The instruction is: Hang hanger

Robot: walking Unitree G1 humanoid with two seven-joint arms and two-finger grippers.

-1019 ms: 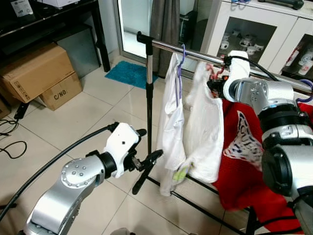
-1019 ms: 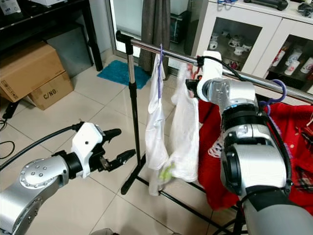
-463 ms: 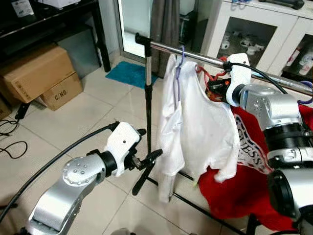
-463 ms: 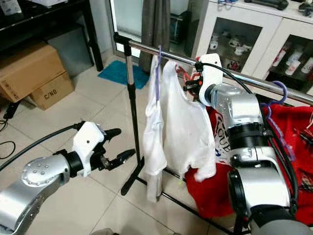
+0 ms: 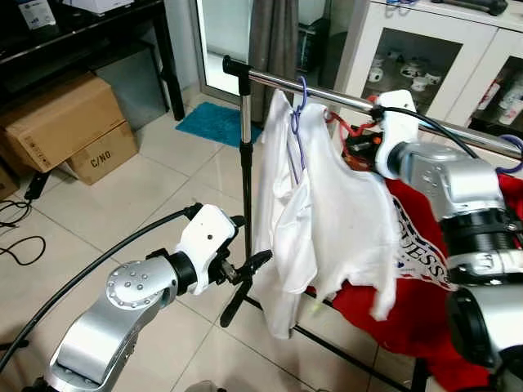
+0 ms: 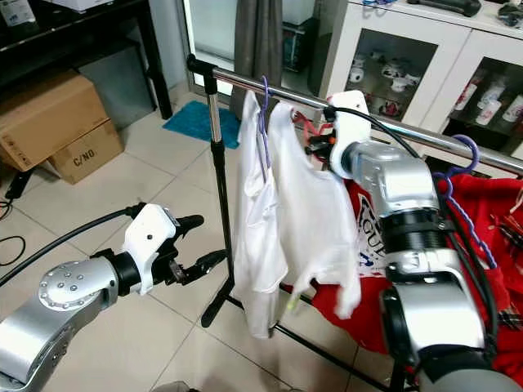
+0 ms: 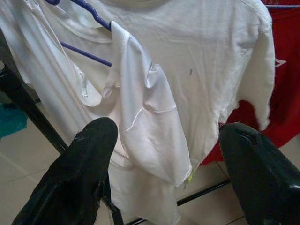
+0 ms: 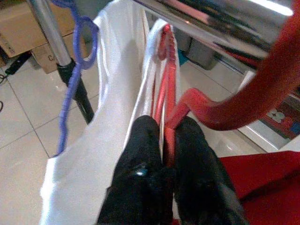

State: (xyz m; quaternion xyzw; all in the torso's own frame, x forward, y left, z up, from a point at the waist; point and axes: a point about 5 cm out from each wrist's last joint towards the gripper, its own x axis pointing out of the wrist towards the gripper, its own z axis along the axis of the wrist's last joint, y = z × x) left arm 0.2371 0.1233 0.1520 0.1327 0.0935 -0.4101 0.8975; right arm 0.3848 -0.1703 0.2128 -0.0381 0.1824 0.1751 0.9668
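Right wrist view: the stiff, light red hanger [image 8: 171, 101] is pinched at its neck by the right gripper [image 8: 164, 140], draped in a soft white shirt [image 5: 351, 220]; left gripper [image 7: 164, 164] is spread apart.

The rail [image 5: 327, 92] above the right gripper [image 8: 164, 140] is polished, glossy metal. The red hanger [image 8: 220, 105] pinched between that gripper's matt black fingers [image 8: 140, 140] looks like smooth, shiny plastic. Beside them hangs a soft, matt white cloth shirt [image 5: 351, 212] and a glossy purple plastic hanger [image 8: 75, 79].
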